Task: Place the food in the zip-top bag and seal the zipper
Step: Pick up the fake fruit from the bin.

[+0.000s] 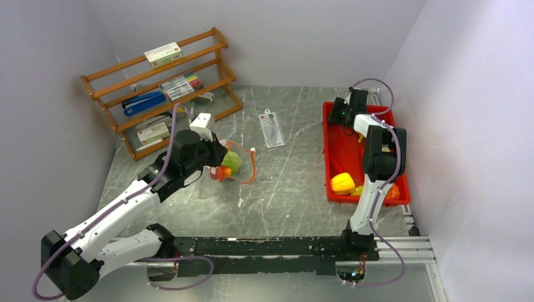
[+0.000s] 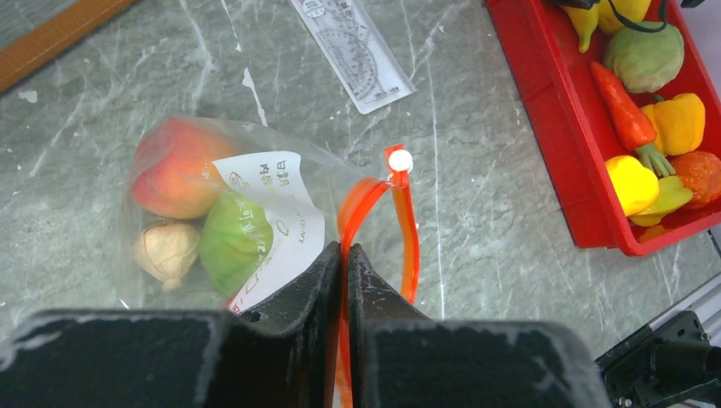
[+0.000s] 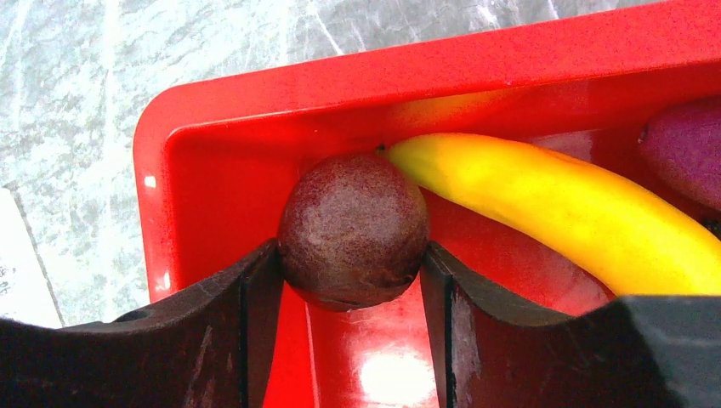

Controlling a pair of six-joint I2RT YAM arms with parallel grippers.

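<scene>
The clear zip-top bag [image 1: 234,165] lies left of centre; in the left wrist view the bag [image 2: 281,183] holds a peach-red ball [image 2: 170,166], a green ball [image 2: 234,238] and a beige piece [image 2: 166,251]. Its red-orange zipper [image 2: 410,229] bows open. My left gripper [image 2: 344,251] is shut on one side of the zipper strip; it also shows in the top view [image 1: 217,157]. My right gripper [image 3: 350,268] is in the far left corner of the red tray [image 3: 212,153], its fingers touching both sides of the dark purple ball [image 3: 353,225]. A banana [image 3: 553,204] lies beside it.
The red tray [image 1: 343,151] at right holds a yellow pepper [image 1: 342,182], a carrot-like red piece [image 2: 625,110] and other toy foods. A flat white printed packet [image 1: 272,128] lies mid-table. A wooden rack [image 1: 157,88] with boxes and pens stands at the back left.
</scene>
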